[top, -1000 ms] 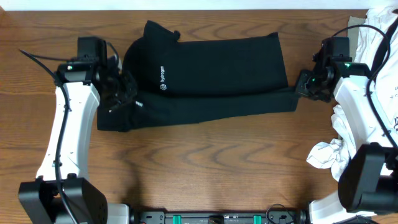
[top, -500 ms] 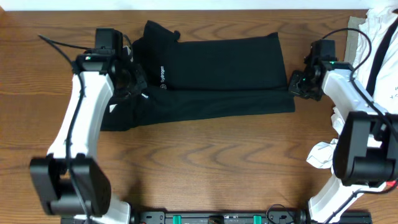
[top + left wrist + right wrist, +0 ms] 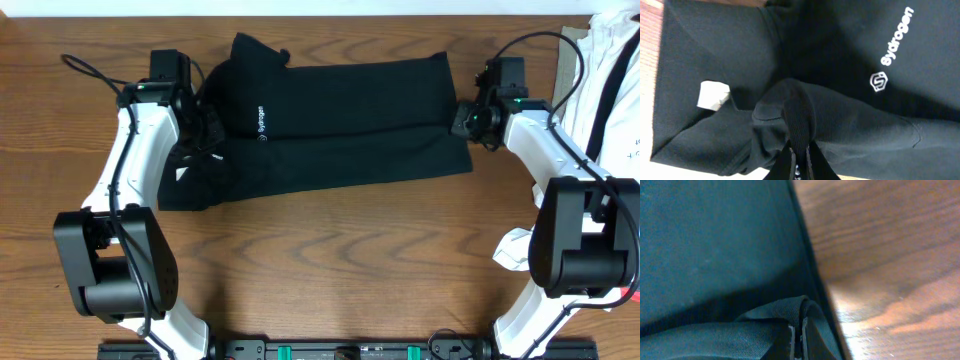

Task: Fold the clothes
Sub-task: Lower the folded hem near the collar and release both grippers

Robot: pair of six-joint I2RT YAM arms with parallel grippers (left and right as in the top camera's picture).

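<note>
The clothes [image 3: 340,125], a black garment with small white logo lettering [image 3: 896,31], lie spread across the back half of the table. My left gripper [image 3: 204,130] is shut on a ribbed fold of the clothes [image 3: 797,120] at their left end, beside a white tag [image 3: 712,95]. My right gripper [image 3: 463,122] is shut on a pinch of the clothes [image 3: 790,312] at their right edge, where the bare wood [image 3: 880,255] begins. In both wrist views the cloth rises between the jaws.
A heap of white garments with black straps [image 3: 600,90] lies along the right edge, reaching down to a crumpled white piece [image 3: 522,248]. The wooden tabletop [image 3: 340,260] shows in front of the black garment.
Both grippers have carried their pinched edges toward the back of the table. The lower right corner of the clothes has shifted back and inward with them.
</note>
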